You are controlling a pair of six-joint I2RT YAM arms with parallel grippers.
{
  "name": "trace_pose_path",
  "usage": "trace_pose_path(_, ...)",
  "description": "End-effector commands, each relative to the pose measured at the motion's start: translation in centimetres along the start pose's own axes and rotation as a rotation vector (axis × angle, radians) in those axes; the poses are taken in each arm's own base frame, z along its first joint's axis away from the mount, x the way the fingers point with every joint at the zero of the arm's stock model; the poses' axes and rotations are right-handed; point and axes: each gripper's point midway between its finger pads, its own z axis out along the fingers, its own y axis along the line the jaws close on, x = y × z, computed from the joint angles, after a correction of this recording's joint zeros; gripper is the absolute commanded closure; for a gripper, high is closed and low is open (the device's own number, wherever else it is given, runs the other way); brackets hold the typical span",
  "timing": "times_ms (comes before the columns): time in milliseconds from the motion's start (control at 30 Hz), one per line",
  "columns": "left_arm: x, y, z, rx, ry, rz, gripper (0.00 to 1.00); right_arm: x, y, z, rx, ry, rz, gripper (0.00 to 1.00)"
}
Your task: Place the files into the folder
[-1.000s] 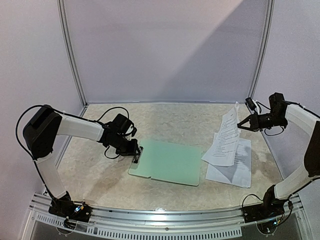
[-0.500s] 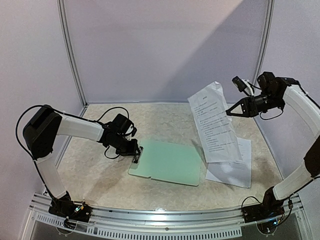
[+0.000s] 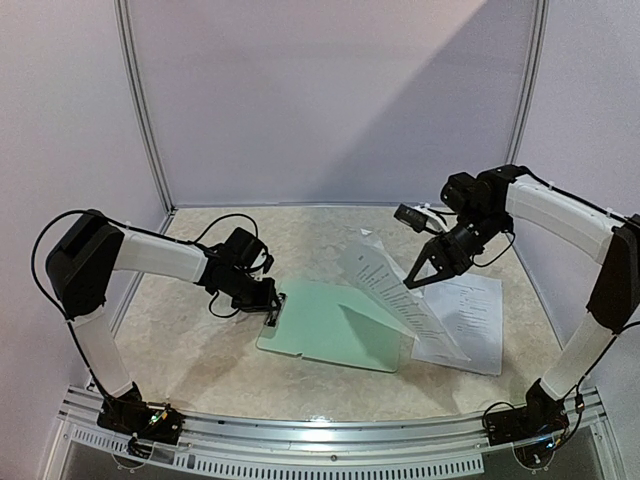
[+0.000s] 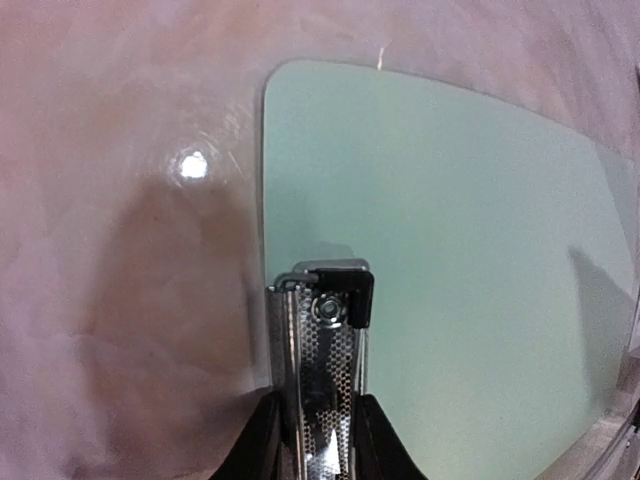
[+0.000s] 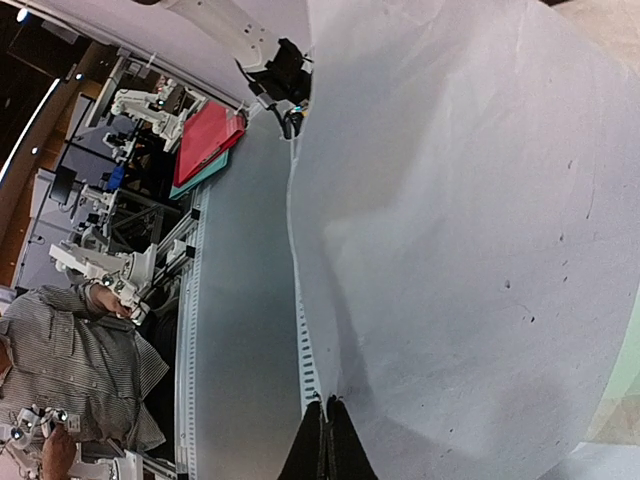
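The mint-green folder (image 3: 335,325) lies flat mid-table. My left gripper (image 3: 272,308) is shut on its metal clip (image 4: 325,340) at the left short edge; in the left wrist view (image 4: 318,440) the fingers (image 4: 262,445) squeeze the clip lever, and the folder's board (image 4: 450,250) is bare. My right gripper (image 3: 412,283) is shut on the edge of one printed sheet (image 3: 385,290) and holds it slanted above the folder's right end. The sheet (image 5: 470,200) fills the right half of the right wrist view, pinched in the gripper (image 5: 326,440). The other files (image 3: 470,325) lie on the table right of the folder.
White walls and metal posts (image 3: 148,110) enclose the table on three sides. A slotted rail (image 3: 330,455) runs along the near edge. The left arm (image 3: 160,255) stretches across the left side of the table.
My right arm has swung left and up with the sheet, from near the right wall to over the folder's right end. My left gripper has stayed on the clip.
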Motion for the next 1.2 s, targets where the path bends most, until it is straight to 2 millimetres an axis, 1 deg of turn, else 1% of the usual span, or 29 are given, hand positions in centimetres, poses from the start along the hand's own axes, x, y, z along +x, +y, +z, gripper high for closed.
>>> trace_pose_path(0, 3.7, 1.4, 1.1, -0.028, 0.128, -0.022, 1.00, 0.4, 3.5, 0.9, -0.108, 0.021, 0.036, 1.00)
trace_pose_path(100, 3.9, 1.5, 1.1, -0.031, 0.131, -0.024, 1.00, 1.1, 5.0, 1.8, -0.141, 0.043, 0.021, 1.00)
trace_pose_path(167, 3.9, 1.6, 1.0, -0.035, 0.131, -0.024, 1.00, 1.3, 6.2, 1.8, -0.156, 0.040, -0.004, 1.00)
trace_pose_path(267, 3.9, 1.6, 1.1, -0.036, 0.133, -0.026, 1.00, 0.9, 7.2, 1.5, -0.193, 0.012, -0.004, 1.00)
trace_pose_path(367, 3.9, 1.5, 1.1, -0.032, 0.132, -0.031, 1.00, 0.0, 8.5, 1.1, -0.240, -0.023, -0.011, 1.00)
trace_pose_path(467, 3.9, 1.5, 1.2, -0.031, 0.131, -0.031, 1.00, -0.4, 8.4, 1.5, -0.248, -0.013, 0.000, 1.00)
trace_pose_path(533, 4.0, 1.5, 1.2, -0.029, 0.131, -0.032, 1.00, -0.3, 8.3, 2.4, -0.259, 0.019, 0.014, 1.00)
trace_pose_path(567, 4.0, 1.5, 1.2, -0.028, 0.133, -0.029, 1.00, 0.0, 7.9, 3.1, -0.243, 0.050, 0.013, 1.00)
trace_pose_path(600, 4.1, 1.6, 1.3, -0.032, 0.137, -0.029, 1.00, 0.3, 6.4, 4.1, -0.211, 0.097, 0.026, 1.00)
trace_pose_path(667, 4.2, 1.6, 1.3, -0.029, 0.139, -0.026, 1.00, 1.7, 2.3, 5.5, -0.103, 0.204, 0.104, 1.00)
trace_pose_path(700, 4.1, 1.5, 1.3, -0.026, 0.138, -0.025, 1.00, 2.4, 0.5, 6.0, -0.072, 0.247, 0.140, 1.00)
trace_pose_path(733, 4.1, 1.4, 1.3, -0.025, 0.137, -0.023, 1.00, 3.4, -1.9, 6.9, -0.054, 0.297, 0.191, 1.00)
trace_pose_path(767, 4.0, 1.4, 1.2, -0.024, 0.133, -0.021, 1.00, 4.0, -3.5, 7.3, -0.034, 0.330, 0.213, 1.00)
trace_pose_path(833, 3.9, 1.2, 1.1, -0.017, 0.126, -0.021, 1.00, 4.7, -6.2, 7.6, 0.026, 0.391, 0.196, 1.00)
trace_pose_path(933, 3.9, 1.1, 1.0, -0.013, 0.123, -0.018, 1.00, 3.7, -9.5, 7.4, 0.136, 0.443, 0.134, 1.00)
trace_pose_path(1000, 4.0, 1.1, 1.0, -0.013, 0.126, -0.014, 1.00, 3.6, -12.4, 7.6, 0.216, 0.487, 0.128, 1.00)
trace_pose_path(1067, 4.1, 1.1, 0.9, -0.012, 0.124, -0.012, 1.00, 3.9, -15.3, 7.7, 0.309, 0.526, 0.124, 1.00)
trace_pose_path(1167, 4.3, 1.1, 0.7, -0.006, 0.120, -0.015, 1.00, 3.6, -17.7, 7.8, 0.374, 0.545, 0.102, 1.00)
